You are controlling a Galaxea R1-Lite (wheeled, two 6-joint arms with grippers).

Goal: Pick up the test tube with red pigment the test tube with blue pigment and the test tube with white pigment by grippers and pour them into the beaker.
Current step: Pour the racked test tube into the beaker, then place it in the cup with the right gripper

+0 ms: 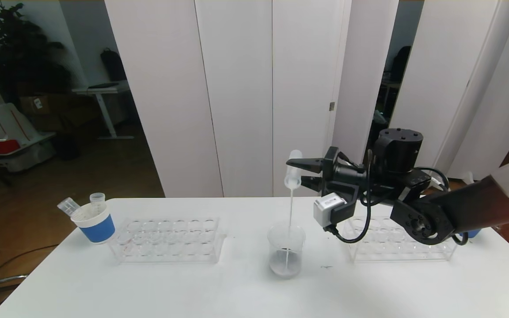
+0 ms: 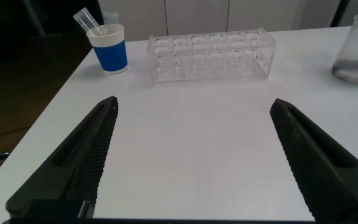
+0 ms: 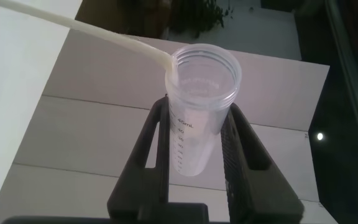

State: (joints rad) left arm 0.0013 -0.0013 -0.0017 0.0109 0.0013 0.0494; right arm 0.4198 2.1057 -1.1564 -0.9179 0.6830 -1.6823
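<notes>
My right gripper [image 1: 301,171] is shut on the test tube with white pigment [image 1: 293,170], held mouth down high above the beaker [image 1: 286,256]. A thin white stream [image 1: 290,212] falls from the tube into the beaker, which holds greyish-white liquid at its bottom. In the right wrist view the graduated tube [image 3: 201,118] sits between both fingers and the stream [image 3: 73,25] leaves its rim. My left gripper [image 2: 194,104] is open over bare table with nothing between its fingers. The test tubes with red and blue pigment are out of view.
A clear empty rack [image 1: 168,240] stands left of the beaker, and a second rack [image 1: 398,247] lies under my right arm. A white paper cup with a blue band [image 1: 95,223] at the far left holds two clear tubes [image 1: 68,205].
</notes>
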